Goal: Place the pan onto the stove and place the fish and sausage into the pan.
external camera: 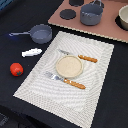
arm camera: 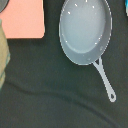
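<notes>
The grey-blue pan (external camera: 41,34) sits on the dark table at the exterior view's left, its thin handle (external camera: 19,34) pointing left. It fills the upper middle of the wrist view (arm camera: 85,31), seen from straight above and empty. The white fish (external camera: 31,52) lies just in front of the pan. The red sausage (external camera: 16,69) lies nearer still. The pinkish-brown stove (external camera: 107,29) with black burner discs (external camera: 67,14) is at the back right, and one corner of it shows in the wrist view (arm camera: 22,20). A gripper finger shows at the wrist view's left edge.
A larger grey pot (external camera: 91,14) stands on the stove, with a pale bowl (external camera: 123,17) at its right end. A woven placemat (external camera: 95,75) holds a round plate (external camera: 68,65), a fork (external camera: 55,76) and a knife (external camera: 87,58) with wooden handles.
</notes>
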{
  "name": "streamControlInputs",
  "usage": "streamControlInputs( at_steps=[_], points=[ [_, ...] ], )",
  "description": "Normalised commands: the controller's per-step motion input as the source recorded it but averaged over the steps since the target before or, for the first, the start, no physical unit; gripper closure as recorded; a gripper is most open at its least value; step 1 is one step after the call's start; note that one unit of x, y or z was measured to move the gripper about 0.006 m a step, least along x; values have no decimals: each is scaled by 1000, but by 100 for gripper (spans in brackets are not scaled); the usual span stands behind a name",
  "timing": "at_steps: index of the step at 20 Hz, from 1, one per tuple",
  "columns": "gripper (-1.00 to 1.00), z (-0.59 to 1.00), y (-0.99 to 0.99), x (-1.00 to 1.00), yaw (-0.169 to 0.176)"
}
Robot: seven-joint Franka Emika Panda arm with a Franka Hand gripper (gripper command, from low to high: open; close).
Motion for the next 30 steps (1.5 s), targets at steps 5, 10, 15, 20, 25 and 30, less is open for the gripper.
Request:
streamControlInputs(
  at_steps=[5,10,15,20,25,30],
  points=[
    [-100,-142,-325,-83,29],
    [-100,-368,-517,-335,12],
    [-100,-615,-286,-463,-33],
    [-100,-695,-325,-297,-85],
    [-100,-514,-269,-223,-38],
    [-100,-342,-245,-62,0]
  ],
)
